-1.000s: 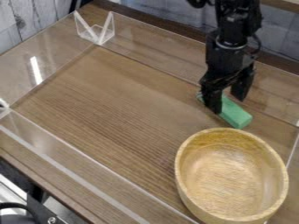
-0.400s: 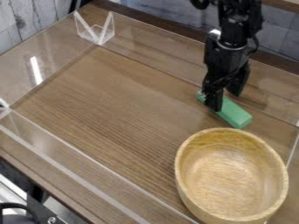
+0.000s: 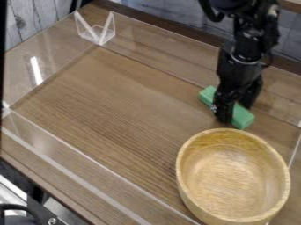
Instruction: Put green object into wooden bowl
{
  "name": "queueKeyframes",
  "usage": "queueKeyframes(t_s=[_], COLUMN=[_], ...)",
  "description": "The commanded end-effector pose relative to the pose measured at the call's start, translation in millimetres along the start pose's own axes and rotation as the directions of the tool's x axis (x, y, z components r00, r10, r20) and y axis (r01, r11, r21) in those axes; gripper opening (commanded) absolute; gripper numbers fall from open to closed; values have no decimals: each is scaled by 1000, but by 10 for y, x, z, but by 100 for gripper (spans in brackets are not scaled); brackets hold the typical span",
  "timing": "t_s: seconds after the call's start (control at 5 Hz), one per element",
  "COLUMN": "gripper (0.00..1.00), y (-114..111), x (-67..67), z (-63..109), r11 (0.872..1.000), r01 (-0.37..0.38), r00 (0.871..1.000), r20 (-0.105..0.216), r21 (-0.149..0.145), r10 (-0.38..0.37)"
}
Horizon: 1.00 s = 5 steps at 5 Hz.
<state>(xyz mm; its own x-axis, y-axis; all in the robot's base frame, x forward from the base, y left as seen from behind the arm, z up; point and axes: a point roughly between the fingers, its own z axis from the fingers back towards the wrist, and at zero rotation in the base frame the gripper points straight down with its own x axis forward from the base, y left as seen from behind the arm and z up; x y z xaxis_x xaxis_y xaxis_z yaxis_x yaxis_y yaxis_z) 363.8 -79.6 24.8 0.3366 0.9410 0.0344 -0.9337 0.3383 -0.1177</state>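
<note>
The green object (image 3: pixel 209 94) is a small mint bar lying flat on the wooden tabletop, just beyond the bowl's far rim. My black gripper (image 3: pixel 235 105) points straight down over its middle, open, with the fingers low on either side of the bar. Only the bar's two ends show past the fingers, and I cannot tell whether the fingers touch it. The wooden bowl (image 3: pixel 188 156) is large, round and light tan, with nothing in it. It sits at the front right, close below the gripper and the bar.
Clear acrylic walls (image 3: pixel 47 141) fence the wooden table (image 3: pixel 106 105) on the left and front. A small clear acrylic stand (image 3: pixel 94 28) is at the back left corner. The arm rises to the upper right.
The gripper has shifted right and toward the bowl and dropped lower, from the bar's far end to over its middle. Its jaws stayed open. The bar and the bowl have not moved.
</note>
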Motion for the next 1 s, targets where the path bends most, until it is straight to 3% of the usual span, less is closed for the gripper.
queueKeyframes(t_s=[0.0, 0.4, 0.8], gripper=[100, 100, 100], y=[-74, 52, -106], x=[54, 82, 240], z=[194, 281, 517], r11=[998, 997, 997], r01=[17, 46, -26], r00=[1000, 999, 999], r20=[17, 27, 37], r21=[-67, -67, -71], r10=[-16, -44, 28])
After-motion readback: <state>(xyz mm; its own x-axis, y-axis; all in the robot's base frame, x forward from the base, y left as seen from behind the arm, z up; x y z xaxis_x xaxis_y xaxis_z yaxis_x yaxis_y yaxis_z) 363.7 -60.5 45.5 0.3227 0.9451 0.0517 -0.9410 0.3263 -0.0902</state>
